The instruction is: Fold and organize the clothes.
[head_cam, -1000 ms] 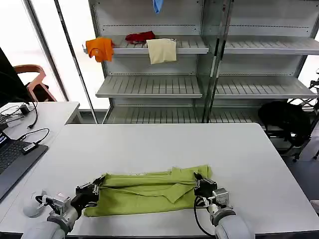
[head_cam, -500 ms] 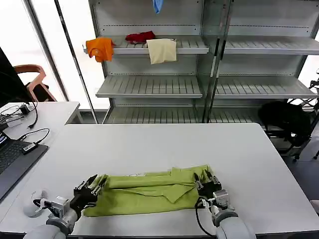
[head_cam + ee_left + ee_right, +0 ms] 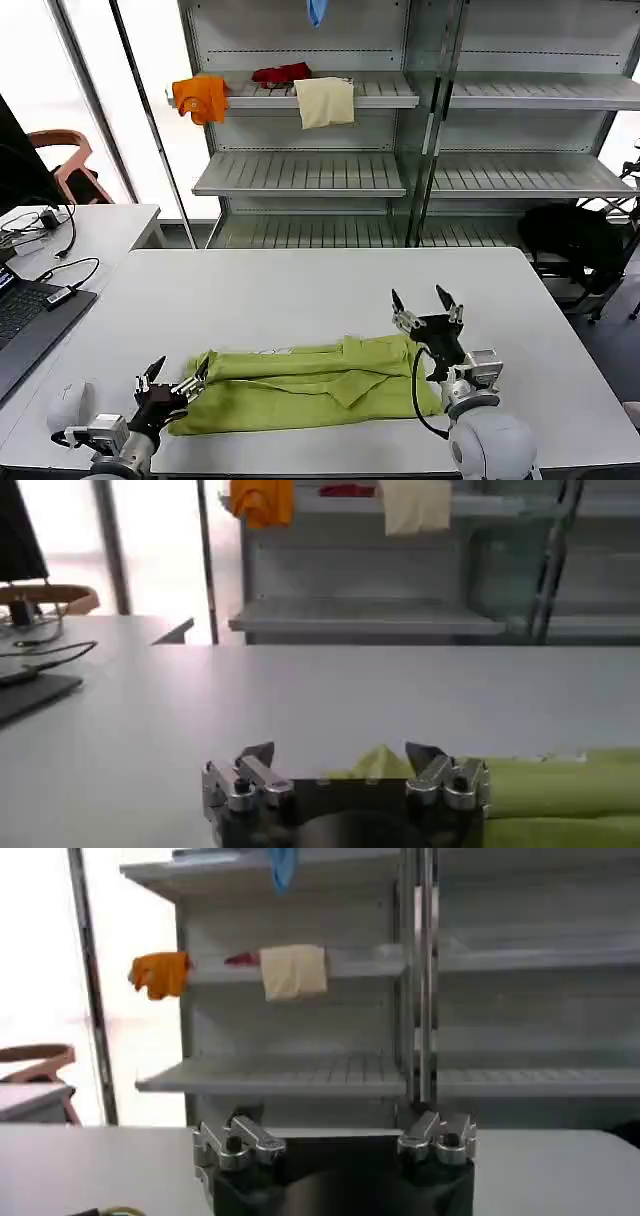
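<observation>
- The shirt [image 3: 305,388] lies folded into a long band across the near part of the table [image 3: 300,290], its sleeves tucked in.
- The right gripper [image 3: 426,306] has let go and risen: 0.5 s ago it sat on the band's right end, and now its jaws stand spread above and just behind that end, touching nothing.
- The left gripper [image 3: 168,377] has also released; its jaws are spread, low at the band's left end, with cloth just ahead of them in the left wrist view [image 3: 340,765].
- The band kept its shape once freed.
- My reading: the lengthwise fold is finished, and 1 crosswise fold, end over end, likely comes next, needing a fresh grip.
</observation>
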`<move>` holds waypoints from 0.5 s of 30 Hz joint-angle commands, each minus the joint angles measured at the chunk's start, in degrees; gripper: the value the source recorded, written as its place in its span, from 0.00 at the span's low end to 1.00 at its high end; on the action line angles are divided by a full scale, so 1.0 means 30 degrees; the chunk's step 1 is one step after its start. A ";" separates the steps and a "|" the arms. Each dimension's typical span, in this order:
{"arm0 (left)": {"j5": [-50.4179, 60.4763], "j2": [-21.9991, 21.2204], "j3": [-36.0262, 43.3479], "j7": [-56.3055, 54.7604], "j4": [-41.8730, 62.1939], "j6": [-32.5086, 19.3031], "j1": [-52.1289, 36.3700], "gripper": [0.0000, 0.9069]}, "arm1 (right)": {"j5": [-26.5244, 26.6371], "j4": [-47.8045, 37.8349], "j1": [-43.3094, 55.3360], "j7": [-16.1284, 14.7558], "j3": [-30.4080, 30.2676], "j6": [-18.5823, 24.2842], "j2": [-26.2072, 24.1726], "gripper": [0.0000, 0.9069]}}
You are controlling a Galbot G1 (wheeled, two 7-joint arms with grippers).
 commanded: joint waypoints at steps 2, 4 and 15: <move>-0.0204 -0.1211 0.1640 -0.3031 0.0772 -0.1310 0.0680 1.00 | 0.0841 -0.0519 0.0973 0.0216 0.0216 0.1477 0.0142 1.00; -0.0125 -0.1273 0.1820 -0.3065 0.0920 -0.1317 0.0631 0.96 | 0.0707 -0.0601 0.0801 0.0068 0.0239 0.1476 0.0180 1.00; -0.0171 -0.1662 0.2349 -0.2925 0.1141 -0.1327 0.0540 0.01 | 0.0676 -0.0861 0.0683 0.0056 0.0540 0.1276 -0.0006 1.00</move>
